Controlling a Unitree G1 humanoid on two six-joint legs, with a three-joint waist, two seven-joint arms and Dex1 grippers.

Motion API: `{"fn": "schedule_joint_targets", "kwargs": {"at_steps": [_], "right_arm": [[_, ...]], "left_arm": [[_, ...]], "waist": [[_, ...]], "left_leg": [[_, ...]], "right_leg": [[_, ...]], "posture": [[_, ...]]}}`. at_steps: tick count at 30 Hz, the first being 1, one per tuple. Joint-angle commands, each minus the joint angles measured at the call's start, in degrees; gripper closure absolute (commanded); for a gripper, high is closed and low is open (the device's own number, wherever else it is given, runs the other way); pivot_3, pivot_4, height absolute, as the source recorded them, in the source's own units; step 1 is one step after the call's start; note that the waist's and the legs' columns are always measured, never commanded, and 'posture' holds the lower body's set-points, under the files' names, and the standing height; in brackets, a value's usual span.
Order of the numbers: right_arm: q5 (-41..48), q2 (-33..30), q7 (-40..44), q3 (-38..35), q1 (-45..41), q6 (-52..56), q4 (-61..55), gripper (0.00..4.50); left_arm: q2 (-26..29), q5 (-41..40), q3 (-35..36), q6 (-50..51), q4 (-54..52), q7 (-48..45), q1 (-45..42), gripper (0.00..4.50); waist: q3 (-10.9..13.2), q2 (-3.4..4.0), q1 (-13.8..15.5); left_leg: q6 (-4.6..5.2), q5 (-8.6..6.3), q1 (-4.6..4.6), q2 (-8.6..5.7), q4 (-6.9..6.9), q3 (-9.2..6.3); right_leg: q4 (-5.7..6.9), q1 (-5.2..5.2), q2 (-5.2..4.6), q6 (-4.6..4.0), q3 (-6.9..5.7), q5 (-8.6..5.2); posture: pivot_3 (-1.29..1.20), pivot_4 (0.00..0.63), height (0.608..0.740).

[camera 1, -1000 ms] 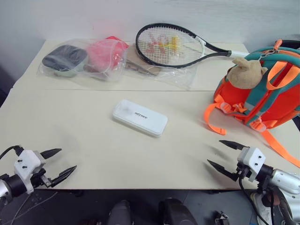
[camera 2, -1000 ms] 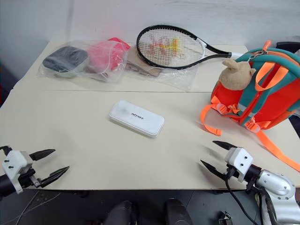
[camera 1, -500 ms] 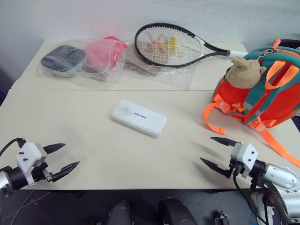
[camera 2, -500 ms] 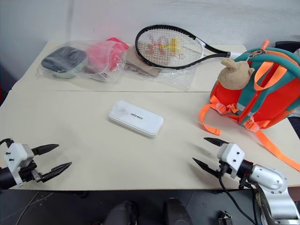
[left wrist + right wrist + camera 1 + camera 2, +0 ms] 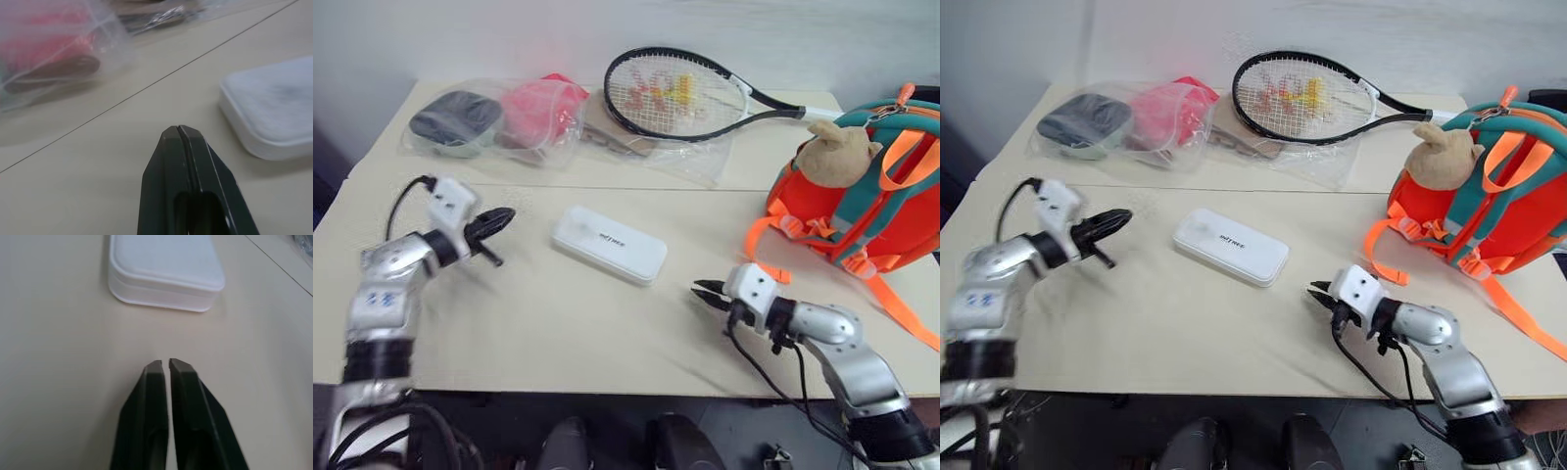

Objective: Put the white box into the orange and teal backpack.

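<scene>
Both grippers have their black fingers on nothing, the left's pressed together, the right's nearly shut: the left gripper hovers left of centre in the head view, tips aimed at the white box, and the right gripper sits lower right of centre, just short of the box's near end. One white box lies flat on the beige table at mid-frame, untouched, well apart from the orange and teal backpack standing at the right edge with its tan plush animal.
</scene>
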Motion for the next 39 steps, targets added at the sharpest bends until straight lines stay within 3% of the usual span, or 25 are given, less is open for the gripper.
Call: {"fn": "schedule_joint_targets", "kwargs": {"at_steps": [1, 3, 6, 13, 18, 21, 29, 34, 37, 39], "right_arm": [[-3.95, 2.95, -4.55, 1.56, -3.69, 0.30, 3.32, 4.44], [-4.99, 4.89, -5.67, 2.59, -5.59, 1.35, 4.65, 4.44], [-6.14, 7.33, -6.52, 4.33, -7.37, 2.33, 4.73, 4.44], [-6.65, 9.02, -7.54, 5.09, -7.80, 5.96, 0.46, 4.44], [-6.59, 8.88, -7.31, 4.75, -9.29, 6.48, 0.72, 4.44], [-6.09, 7.44, -5.75, 3.83, -10.23, 6.36, 1.29, 4.44], [-4.96, 3.62, -1.46, 1.88, -12.19, 4.52, 4.84, 4.44], [-5.15, 2.19, 0.73, 1.96, -13.58, 3.43, 8.02, 4.44], [-5.49, 1.44, 1.97, 1.99, -13.72, 3.23, 8.92, 4.44], [-5.70, 1.00, 2.34, 1.56, -13.76, 2.74, 9.58, 4.48]], "left_arm": [[-2.37, 6.71, -5.30, -7.75, 16.04, 1.48, -9.88, 4.50], [-4.34, 8.43, -6.61, -9.71, 24.04, 2.53, -14.39, 4.50], [-6.93, 9.61, -8.09, -13.13, 30.99, 0.96, -18.37, 4.50], [-7.88, 9.15, -8.68, -14.33, 31.41, -6.23, -18.78, 4.50], [-6.19, 8.31, -9.45, -11.59, 22.02, -12.99, -12.58, 4.50], [-4.19, 6.57, -9.75, -6.61, 9.54, -16.59, -5.09, 4.50], [-2.59, 1.24, -8.37, 8.68, -16.46, -15.82, 9.26, 4.50], [-3.20, 0.74, -7.14, 14.00, -24.06, -11.41, 14.16, 4.50], [-0.72, 0.49, -4.46, 16.60, -25.88, -10.04, 16.63, 4.50], [0.42, -3.13, -0.39, 24.05, -26.27, -9.23, 17.07, 4.32]], "waist": [[-0.02, -0.03, -0.05], [-0.01, -0.02, -0.24], [-0.01, -0.03, -0.73], [0.00, -0.03, -1.28], [-0.01, -0.03, -1.55], [-0.01, -0.02, -1.66], [0.00, -0.02, -1.42], [0.00, -0.02, -1.37], [0.00, -0.02, -1.45], [0.00, -0.02, -1.74]], "left_leg": [[0.00, 0.00, -0.31, 0.03, 0.16, 0.04], [0.04, -0.04, -0.94, 0.06, 0.62, 0.14], [0.04, -0.05, -1.07, 0.13, 0.75, 0.16], [-0.07, 0.08, -0.98, 0.15, 1.09, 0.15], [-0.09, 0.09, -0.93, 0.15, 1.06, 0.15], [-0.09, 0.09, -0.86, 0.15, 0.97, 0.17], [-0.08, 0.09, -0.62, 0.15, 0.94, 0.17], [-0.08, 0.08, -0.62, 0.15, 0.92, 0.17], [-0.08, 0.08, -0.62, 0.15, 0.91, 0.17], [-0.08, 0.09, -0.60, 0.15, 0.87, 0.19]], "right_leg": [[0.37, -0.30, 0.01, 0.00, -0.03, 0.00], [0.96, -1.14, -0.05, 0.01, -0.09, 0.00], [1.07, -1.29, -0.07, 0.01, -0.24, 0.00], [1.43, -1.30, -0.08, 0.00, -0.20, 0.00], [1.49, -1.29, -0.07, 0.00, -0.19, 0.00], [1.49, -1.28, -0.07, 0.00, -0.16, 0.00], [1.47, -1.02, -0.09, 0.00, -0.11, 0.00], [1.45, -1.01, -0.08, 0.00, -0.09, 0.00], [1.44, -1.01, -0.07, 0.00, -0.08, 0.00], [1.44, -1.02, -0.06, 0.00, -0.04, 0.00]], "posture": [[0.00, 0.150, 0.740], [0.00, 0.150, 0.740], [0.00, 0.150, 0.740], [0.00, 0.150, 0.740], [0.00, 0.150, 0.740], [0.00, 0.150, 0.740], [0.00, 0.150, 0.740], [0.00, 0.150, 0.740], [0.00, 0.150, 0.740], [0.00, 0.150, 0.740]]}}
